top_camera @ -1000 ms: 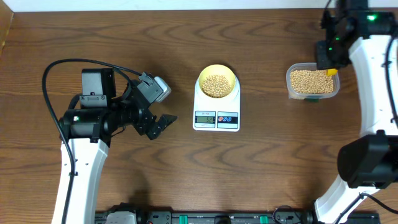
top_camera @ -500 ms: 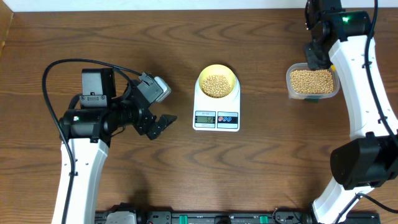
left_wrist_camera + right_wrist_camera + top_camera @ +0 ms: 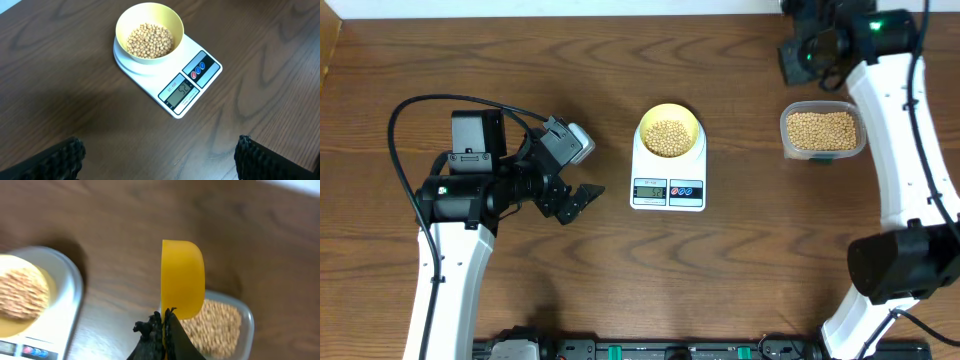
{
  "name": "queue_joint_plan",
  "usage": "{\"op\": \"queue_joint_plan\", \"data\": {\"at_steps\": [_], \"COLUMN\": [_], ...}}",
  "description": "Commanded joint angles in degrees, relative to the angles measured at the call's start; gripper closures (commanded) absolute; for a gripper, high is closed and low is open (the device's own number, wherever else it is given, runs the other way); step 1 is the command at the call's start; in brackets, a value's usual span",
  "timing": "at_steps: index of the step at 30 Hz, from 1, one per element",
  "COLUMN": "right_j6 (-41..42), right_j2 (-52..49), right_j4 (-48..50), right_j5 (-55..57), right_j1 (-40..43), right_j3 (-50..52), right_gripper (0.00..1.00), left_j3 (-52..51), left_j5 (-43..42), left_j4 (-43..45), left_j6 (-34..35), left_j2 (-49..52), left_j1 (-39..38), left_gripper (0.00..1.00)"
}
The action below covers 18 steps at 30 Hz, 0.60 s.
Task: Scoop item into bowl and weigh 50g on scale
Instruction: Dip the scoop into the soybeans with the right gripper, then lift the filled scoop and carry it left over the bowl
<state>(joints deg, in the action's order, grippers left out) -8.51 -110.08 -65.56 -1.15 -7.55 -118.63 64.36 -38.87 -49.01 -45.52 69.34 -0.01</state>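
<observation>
The bowl (image 3: 691,122) of soybeans (image 3: 668,138) sat on the scale (image 3: 642,170) at the middle of the surface (image 3: 500,60). The left end effector (image 3: 160,162) hung wide open and empty to its left; the right end effector (image 3: 164,327) pinched a yellow scoop (image 3: 182,277) beside the far-right tub (image 3: 786,135).

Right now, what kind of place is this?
Probably a robot test lab, not a kitchen: a robot arm on each side of a wooden table, with a scale and a bowl of beans.
</observation>
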Motion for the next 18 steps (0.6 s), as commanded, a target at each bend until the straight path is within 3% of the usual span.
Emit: {"op": "queue_joint_plan", "data": {"at_steps": [1, 12, 18], "right_j6": [-3.9, -22.3, -24.8], "right_j2": [0.2, -1.0, -1.5], "right_j4": [0.2, -4.2, -4.6], "right_j5": [-8.5, -16.2, -24.9], "right_j1": [0.5, -6.0, -8.2], "right_j3": [-4.1, -4.3, -3.8], "right_gripper": [0.99, 0.99, 0.99], "left_j3": [0.3, 0.3, 0.3], "left_j5": [-0.5, -0.5, -0.5], "left_j4": [0.0, 0.0, 0.0], "left_j6": [-1.0, -1.0, -1.0], "left_j2": [0.0, 0.0, 0.0], "left_j1": [0.3, 0.3, 0.3], "left_gripper": [0.02, 0.03, 0.02]}}
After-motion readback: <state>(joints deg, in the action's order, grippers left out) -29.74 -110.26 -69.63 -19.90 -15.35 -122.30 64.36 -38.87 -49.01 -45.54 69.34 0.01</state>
